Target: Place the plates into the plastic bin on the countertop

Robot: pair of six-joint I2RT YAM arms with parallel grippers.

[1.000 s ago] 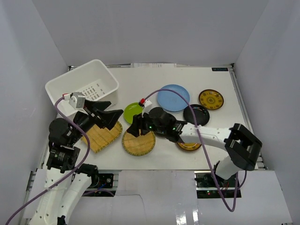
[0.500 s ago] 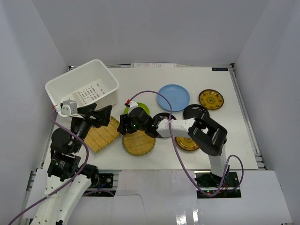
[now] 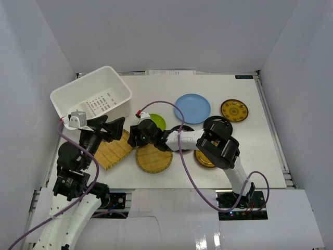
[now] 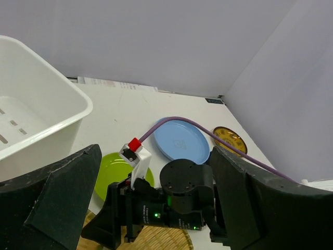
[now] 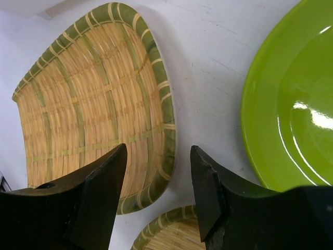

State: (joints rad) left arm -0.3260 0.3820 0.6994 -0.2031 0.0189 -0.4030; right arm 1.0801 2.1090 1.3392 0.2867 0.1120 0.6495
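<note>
Top ext. view: the left gripper (image 3: pixel 120 129) is seen spread wide w/ nothing held, raised over the countertop (image 3: pixel 171 88). The plastic bin (image 3: pixel 80 81) is found just behind it and off to its left, set at an angle to the table edges. A squarish woven plate (image 3: pixel 110 152) lies partly under its fingers. The right gripper (image 3: pixel 133 139) is pointed toward it from the right, tips near but apart. A round woven plate (image 3: pixel 154 159) lies close beside that gripper on the side toward the arm bases, and a lime green plate (image 3: pixel 157 121) on its far side. Further back along the right arm a light blue plate (image 3: pixel 192 108) is seen, and well beyond it a gold-patterned plate (image 3: pixel 234 110). A purple cable (image 3: pixel 158 102) is looped above the wrist.

Right wrist cam: the right gripper (image 5: pixel 158 151) is shown part-open, nothing clamped btwn the fingers. The squarish woven plate (image 5: pixel 93 114) lies ahead of the tips, its rim visible in the gap. The lime green plate (image 5: pixel 291 104) lies past the finger on the picture's right. An edge of the round woven plate (image 5: pixel 166 234) shows near the finger bases.

Left wrist cam: the left gripper (image 4: pixel 155 156) is seen wide open and empty. Framed btwn its fingers are the right gripper (image 4: pixel 122 216), the lime green plate (image 4: pixel 112 172), the light blue plate (image 4: pixel 179 143) and the gold-patterned plate (image 4: pixel 229 138). The plastic bin (image 4: pixel 78 104) stands ahead, toward the finger on the picture's left.
</note>
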